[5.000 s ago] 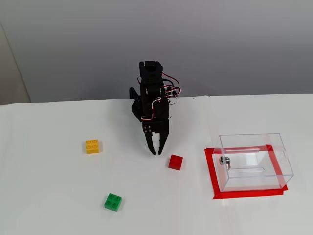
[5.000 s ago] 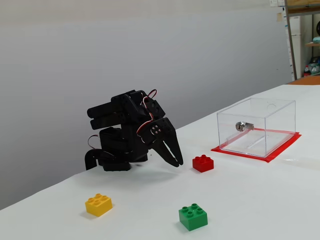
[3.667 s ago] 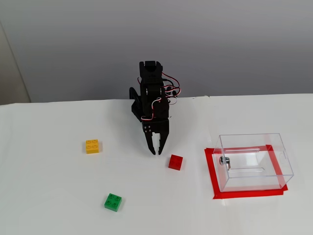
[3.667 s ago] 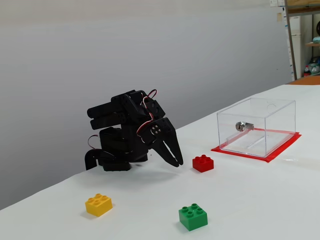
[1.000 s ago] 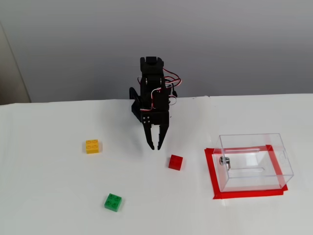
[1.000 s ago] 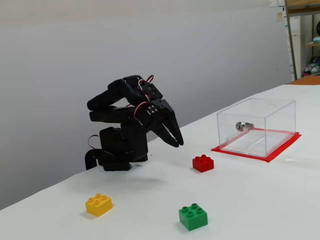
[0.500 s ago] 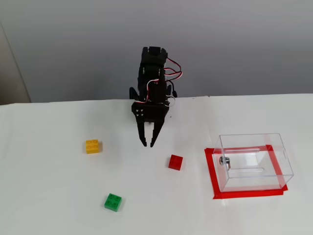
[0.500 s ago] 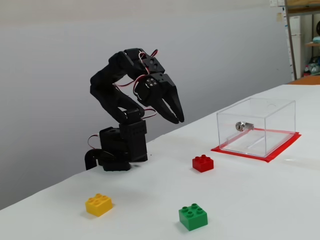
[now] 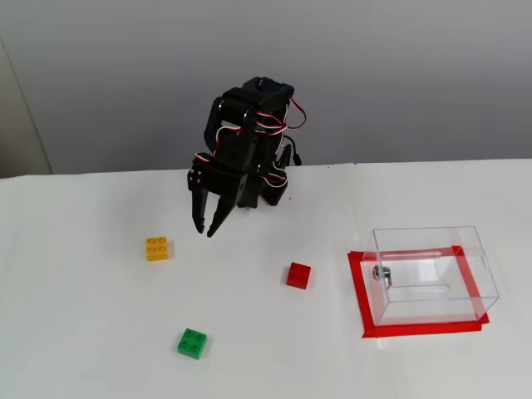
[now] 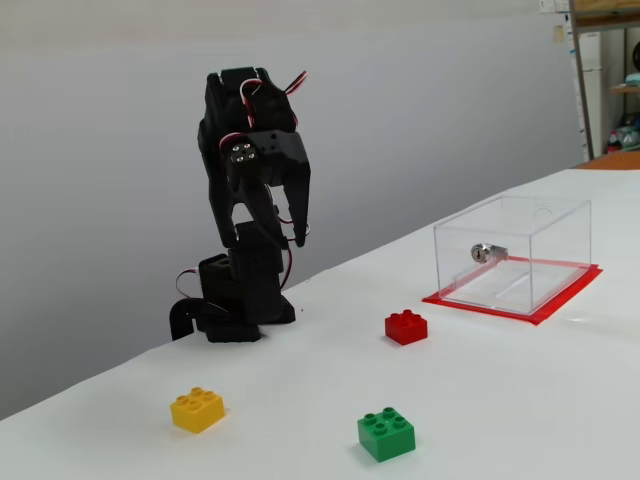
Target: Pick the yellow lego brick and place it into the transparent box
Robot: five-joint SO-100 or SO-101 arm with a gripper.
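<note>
The yellow lego brick (image 9: 157, 248) lies flat on the white table at the left, studs up, and shows near the front left in the side-on fixed view too (image 10: 197, 409). The transparent box (image 9: 428, 274) stands at the right on a red taped rectangle, with a small metal fitting on one wall (image 10: 483, 252). My black gripper (image 9: 204, 230) hangs raised in the air, pointing down, up and to the right of the yellow brick and well clear of it. Its fingertips nearly touch and hold nothing (image 10: 292, 232).
A red brick (image 9: 298, 275) lies between the arm base and the box. Nearer the front edge is a green brick (image 9: 192, 342). The arm's base (image 10: 235, 305) sits at the table's back edge against a grey wall.
The arm has risen from its folded pose over the last second. The gripper has swung left, away from the red brick and toward the yellow brick's side. No brick has moved.
</note>
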